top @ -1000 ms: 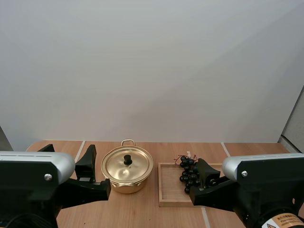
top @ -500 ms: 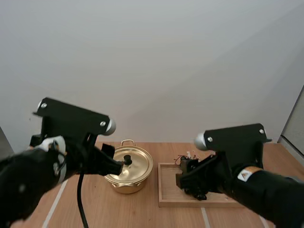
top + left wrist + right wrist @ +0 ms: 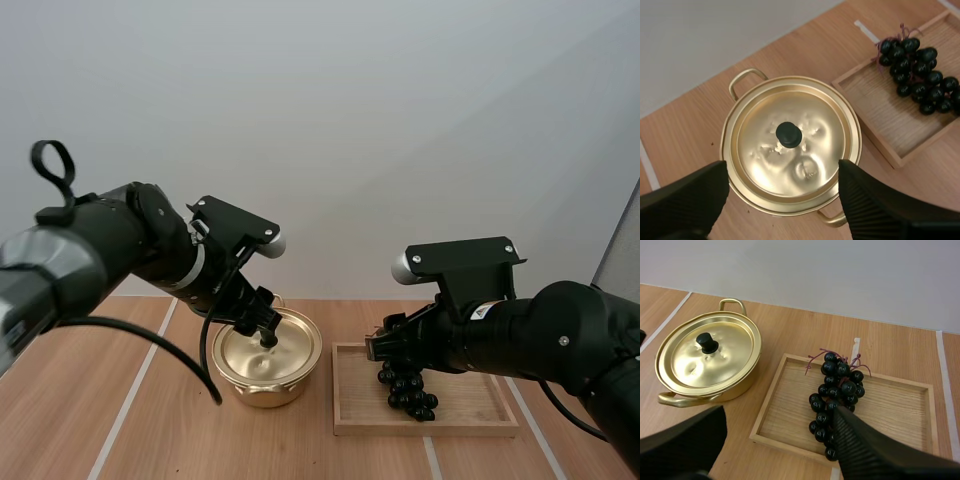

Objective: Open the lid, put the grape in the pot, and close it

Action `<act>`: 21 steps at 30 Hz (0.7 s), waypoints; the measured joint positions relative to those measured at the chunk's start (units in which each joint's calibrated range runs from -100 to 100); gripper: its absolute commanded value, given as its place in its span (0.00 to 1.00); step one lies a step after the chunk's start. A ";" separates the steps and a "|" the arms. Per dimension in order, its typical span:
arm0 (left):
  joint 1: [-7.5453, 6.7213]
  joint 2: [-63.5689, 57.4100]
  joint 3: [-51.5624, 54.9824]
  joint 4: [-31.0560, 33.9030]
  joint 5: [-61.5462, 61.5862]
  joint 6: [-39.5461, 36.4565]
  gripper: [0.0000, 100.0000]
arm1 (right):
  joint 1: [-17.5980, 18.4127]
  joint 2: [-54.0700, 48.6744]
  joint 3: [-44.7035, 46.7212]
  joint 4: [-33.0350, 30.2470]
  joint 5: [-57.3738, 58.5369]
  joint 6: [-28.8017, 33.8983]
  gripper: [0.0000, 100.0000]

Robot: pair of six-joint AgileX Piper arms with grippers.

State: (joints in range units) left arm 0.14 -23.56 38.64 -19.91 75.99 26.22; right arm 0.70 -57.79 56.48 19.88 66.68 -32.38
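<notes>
Golden pot (image 3: 264, 392), grape bunch (image 3: 408, 394), tray (image 3: 470, 428): one each

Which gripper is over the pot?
The left gripper, open above the lid; the right gripper is open over the grapes on the tray.

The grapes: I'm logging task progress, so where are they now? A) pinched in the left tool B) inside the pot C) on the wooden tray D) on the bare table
C: the grapes lie on the wooden tray, while the lid sits closed on the pot beside it.
</notes>
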 measured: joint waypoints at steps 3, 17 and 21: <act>0.00 6.79 -1.29 -0.27 -1.05 2.26 1.00 | 0.00 0.00 0.00 -0.30 0.06 0.00 1.00; 0.00 16.68 -1.69 -5.46 -7.82 9.39 1.00 | 0.00 0.00 0.00 -1.44 0.26 0.00 1.00; -0.27 17.38 -2.26 -5.71 -8.67 10.07 1.00 | 0.00 0.00 -0.02 -1.44 0.26 0.00 1.00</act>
State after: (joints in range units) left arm -0.13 -6.18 36.38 -25.62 67.33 36.29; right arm 0.70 -57.79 56.46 18.44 66.94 -32.38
